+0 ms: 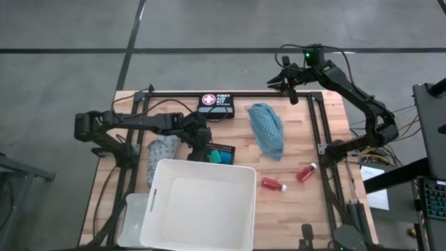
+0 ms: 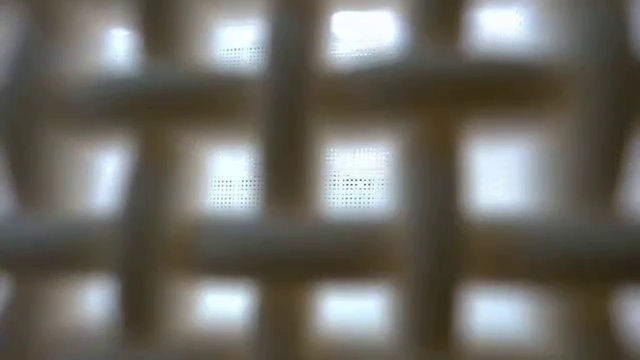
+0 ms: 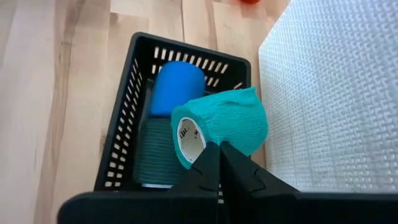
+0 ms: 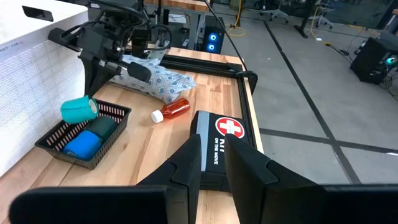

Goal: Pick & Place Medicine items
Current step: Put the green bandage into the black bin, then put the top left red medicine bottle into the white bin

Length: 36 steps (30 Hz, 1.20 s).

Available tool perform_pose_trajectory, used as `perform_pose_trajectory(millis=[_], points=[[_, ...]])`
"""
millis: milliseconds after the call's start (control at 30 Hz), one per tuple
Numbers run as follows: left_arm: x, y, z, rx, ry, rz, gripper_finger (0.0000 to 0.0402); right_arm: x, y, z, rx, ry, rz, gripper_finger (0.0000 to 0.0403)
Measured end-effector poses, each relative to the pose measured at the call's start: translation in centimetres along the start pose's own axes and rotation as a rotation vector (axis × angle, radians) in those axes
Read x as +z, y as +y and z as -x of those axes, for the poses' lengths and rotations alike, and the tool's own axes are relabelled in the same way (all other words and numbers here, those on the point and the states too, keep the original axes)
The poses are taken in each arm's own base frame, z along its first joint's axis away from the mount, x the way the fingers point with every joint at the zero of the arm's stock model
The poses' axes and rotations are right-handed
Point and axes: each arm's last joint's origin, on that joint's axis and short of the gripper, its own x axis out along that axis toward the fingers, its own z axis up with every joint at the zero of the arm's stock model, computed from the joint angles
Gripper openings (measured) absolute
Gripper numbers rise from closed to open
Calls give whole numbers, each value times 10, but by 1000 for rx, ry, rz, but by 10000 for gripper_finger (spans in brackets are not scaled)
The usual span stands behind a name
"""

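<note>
Your left gripper (image 3: 219, 149) has its fingers pinched shut on the rim of a teal roll (image 3: 221, 127), held clear above the black tray (image 3: 124, 155). Directly beyond the fingertips, inside the tray, lie a blue roll (image 3: 177, 87) and a dark green roll (image 3: 152, 155). Judged step: the teal roll is being carried, either lifted from the tray or about to go in; which, you cannot tell. The next move depends on which it is.

Your right gripper (image 4: 211, 155) waits to the right of the first aid kit (image 4: 224, 140), fingers slightly apart and empty.

The low view is blocked by blurred lattice. One red bottle (image 4: 173, 111) lies near the grey cloth (image 4: 155, 81).
</note>
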Motion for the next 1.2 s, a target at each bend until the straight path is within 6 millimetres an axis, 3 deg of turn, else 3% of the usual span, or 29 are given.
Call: perform_pose_trajectory(millis=[267, 633, 767, 1200], points=[[1, -1, 0, -1, -4, 26, 15, 0, 0, 0, 0, 0, 0, 68], [1, -4, -1, -16, -4, 1, 142, 0, 0, 0, 0, 0, 0, 68], [1, -6, -2, -21, -2, -7, 171, 0, 0, 0, 0, 0, 0, 68], [1, -8, -3, -29, 1, -13, 178, 0, 0, 0, 0, 0, 0, 68]])
